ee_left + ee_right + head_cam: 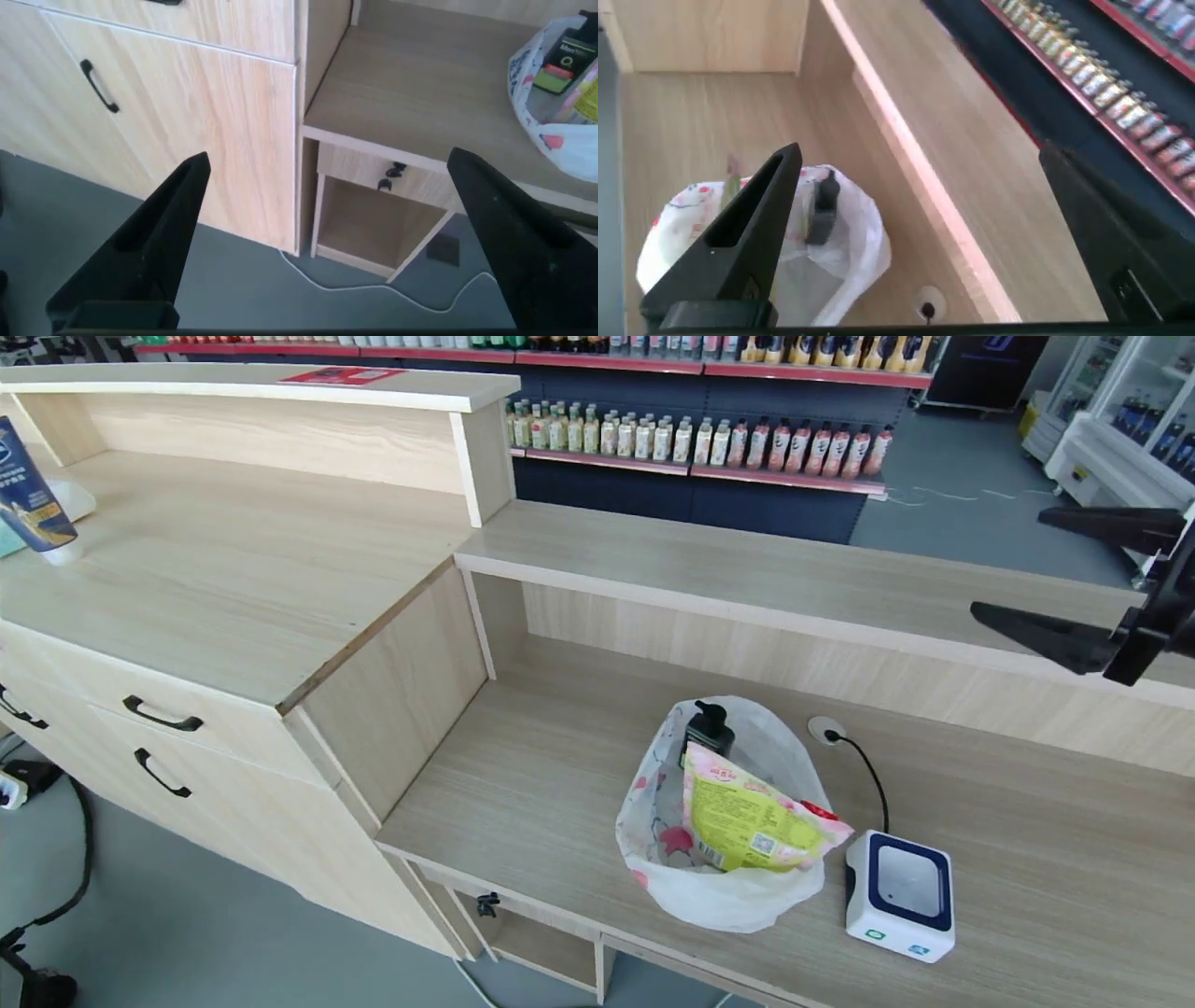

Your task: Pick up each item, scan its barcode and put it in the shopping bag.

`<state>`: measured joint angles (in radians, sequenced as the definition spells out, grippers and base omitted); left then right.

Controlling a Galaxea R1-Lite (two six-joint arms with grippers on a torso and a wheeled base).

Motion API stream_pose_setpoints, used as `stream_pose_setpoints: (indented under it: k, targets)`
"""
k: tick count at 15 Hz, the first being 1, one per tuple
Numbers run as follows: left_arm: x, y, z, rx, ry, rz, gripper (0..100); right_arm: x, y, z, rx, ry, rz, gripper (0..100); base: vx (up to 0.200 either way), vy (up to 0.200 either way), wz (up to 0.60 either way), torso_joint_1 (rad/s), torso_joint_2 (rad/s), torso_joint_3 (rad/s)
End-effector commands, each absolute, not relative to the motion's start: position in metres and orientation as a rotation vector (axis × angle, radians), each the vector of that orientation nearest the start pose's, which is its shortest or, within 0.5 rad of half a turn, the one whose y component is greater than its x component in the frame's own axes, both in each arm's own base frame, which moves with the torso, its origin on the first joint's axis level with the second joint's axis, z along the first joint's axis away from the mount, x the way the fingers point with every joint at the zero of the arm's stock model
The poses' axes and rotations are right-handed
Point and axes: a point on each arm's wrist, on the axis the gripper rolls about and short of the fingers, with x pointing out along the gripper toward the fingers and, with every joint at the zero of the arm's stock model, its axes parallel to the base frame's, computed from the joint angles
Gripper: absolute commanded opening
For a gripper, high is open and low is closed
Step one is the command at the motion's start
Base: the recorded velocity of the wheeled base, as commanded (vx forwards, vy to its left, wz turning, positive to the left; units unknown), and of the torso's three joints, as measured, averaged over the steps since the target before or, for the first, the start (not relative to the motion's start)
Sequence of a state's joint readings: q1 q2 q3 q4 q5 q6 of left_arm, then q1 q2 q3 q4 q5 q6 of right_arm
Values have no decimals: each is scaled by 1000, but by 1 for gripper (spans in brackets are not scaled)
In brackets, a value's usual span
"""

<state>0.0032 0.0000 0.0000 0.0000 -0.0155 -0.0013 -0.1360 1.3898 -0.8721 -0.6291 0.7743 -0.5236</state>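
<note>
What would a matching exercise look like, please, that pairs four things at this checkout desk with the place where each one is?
Things
1. blue squeeze tube
2. yellow-green foil snack pouch
3. white box scanner with a dark blue frame
4. right end effector

Places
A. on the lower wooden desk, beside the bag
B. standing on the raised wooden counter, at the robot's far left
C. inside the white plastic shopping bag
D. in the air above the long wooden ledge, open

Pairs: 1-B, 2-C, 3-A, 4-D
</note>
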Motion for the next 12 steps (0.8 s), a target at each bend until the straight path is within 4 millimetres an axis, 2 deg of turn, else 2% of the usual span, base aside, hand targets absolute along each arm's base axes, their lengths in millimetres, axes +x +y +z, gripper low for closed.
stream_pose_setpoints:
  k: [1, 4, 7, 9, 10, 11, 12]
  targets:
    - [-23, 0, 76, -2, 2, -12, 100, 213, -7, 317, -522, -337, 511, 100, 0, 0, -600, -2, 2, 7]
    - [-23, 0, 75, -2, 0, -12, 100, 201, -20, 312, -487, -223, 335, 100, 0, 0, -600, 2, 2, -1]
    - [-23, 0, 75, -2, 0, -12, 100, 179, -27, 310, -385, -89, 51, 100, 0, 0, -600, 2, 7, 4]
    - [-23, 0, 75, -2, 0, -12, 100, 164, -28, 274, -349, 39, -89, 100, 0, 0, 0, 0, 0, 0]
    - [-23, 0, 75, -2, 0, -12, 100, 159, -28, 266, -338, 61, -104, 100, 0, 0, 0, 0, 0, 0]
    - [-23, 0, 75, -2, 0, -12, 100, 136, -22, 226, -256, 154, -108, 100, 0, 0, 0, 0, 0, 0]
    - [-23, 0, 75, -2, 0, -12, 100, 121, -17, 198, -228, 220, -78, 100, 0, 0, 0, 0, 0, 0]
